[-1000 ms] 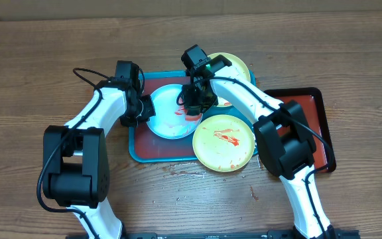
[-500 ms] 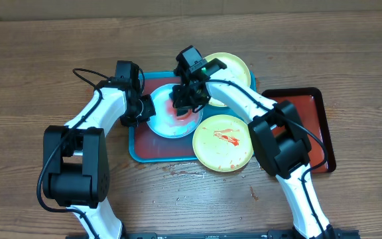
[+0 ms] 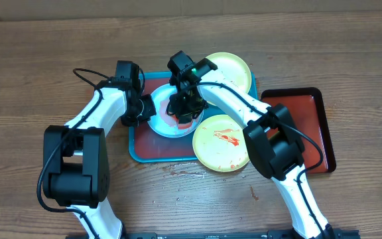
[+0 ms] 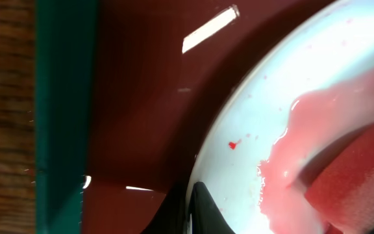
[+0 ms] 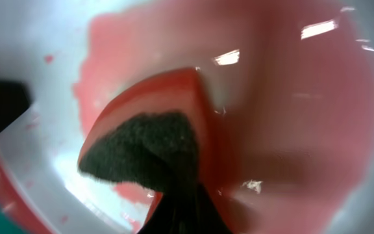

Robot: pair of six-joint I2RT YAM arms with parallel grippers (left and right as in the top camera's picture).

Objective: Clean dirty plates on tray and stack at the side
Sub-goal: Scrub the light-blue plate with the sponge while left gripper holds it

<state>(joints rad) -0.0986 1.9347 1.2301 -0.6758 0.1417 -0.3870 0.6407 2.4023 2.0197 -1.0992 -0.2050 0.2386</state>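
Right gripper [image 3: 183, 113] pinches a red sponge [image 5: 145, 140] on the blue plate [image 3: 161, 125]. Left gripper [image 3: 144, 109] sits at its rim, grip unclear. A yellow-green plate [image 3: 224, 143] overlaps the tray [image 3: 164, 157] at lower right.

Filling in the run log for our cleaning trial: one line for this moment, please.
phase: scrubbing | left gripper: at rim of light blue plate | right gripper: sponge pressed on it | front yellow-green plate: sauce-smeared

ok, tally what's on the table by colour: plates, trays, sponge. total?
light blue plate: 1
yellow-green plates: 2
teal tray: 1
dark red tray: 1
red sponge: 1
Total: 6
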